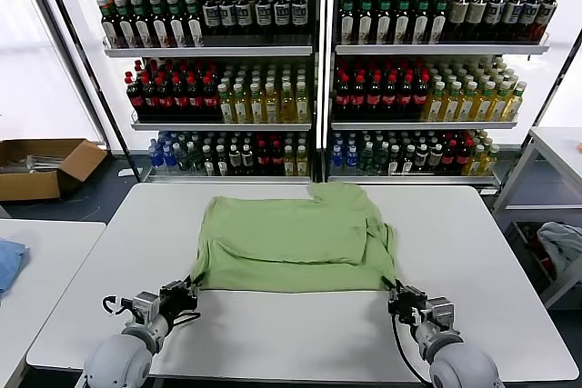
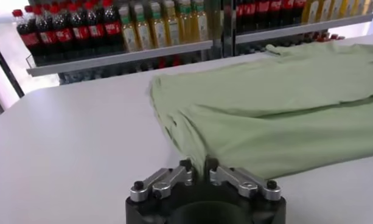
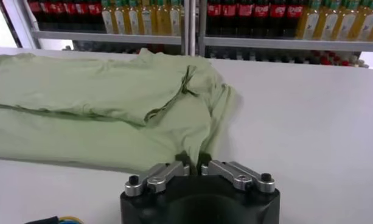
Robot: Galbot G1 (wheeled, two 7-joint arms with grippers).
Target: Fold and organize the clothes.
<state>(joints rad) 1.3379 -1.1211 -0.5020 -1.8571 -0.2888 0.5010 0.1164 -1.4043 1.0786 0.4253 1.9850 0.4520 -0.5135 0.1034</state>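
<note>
A light green shirt [image 1: 293, 244] lies partly folded on the white table [image 1: 300, 333], plain side up, with a sleeve doubled over at its right. My left gripper [image 1: 188, 290] is shut on the shirt's near left corner; the cloth runs between its fingers in the left wrist view [image 2: 198, 167]. My right gripper [image 1: 397, 296] is shut on the near right corner; the cloth is pinched between its fingers in the right wrist view [image 3: 194, 163]. The shirt covers the middle and right of the left wrist view and the left of the right wrist view. Collar and logo are hidden.
Shelves of bottled drinks [image 1: 309, 70] stand behind the table. A cardboard box [image 1: 41, 168] sits on the floor at the far left. A second table [image 1: 36, 270] at the left holds a blue cloth [image 1: 7, 263]. Another table stands at the right.
</note>
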